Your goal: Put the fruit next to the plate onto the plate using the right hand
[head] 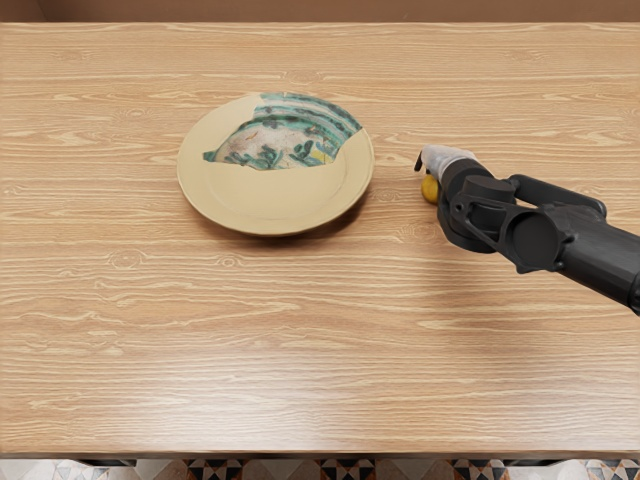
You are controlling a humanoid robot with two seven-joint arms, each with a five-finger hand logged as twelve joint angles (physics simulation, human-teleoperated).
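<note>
A round tan plate (275, 165) with a green and blue pattern on its far half lies on the wooden table, left of centre. To its right a small yellow fruit (429, 189) sits a short gap from the plate's rim. Only its left edge shows. My right hand (443, 160) is directly over and against the fruit and hides most of it. The dark right arm (545, 232) comes in from the right edge. I cannot see whether the hand has hold of the fruit.
The wooden table (300, 340) spans the whole view, and its front edge runs along the bottom. A patterned floor shows below that edge. A wall runs behind the far edge.
</note>
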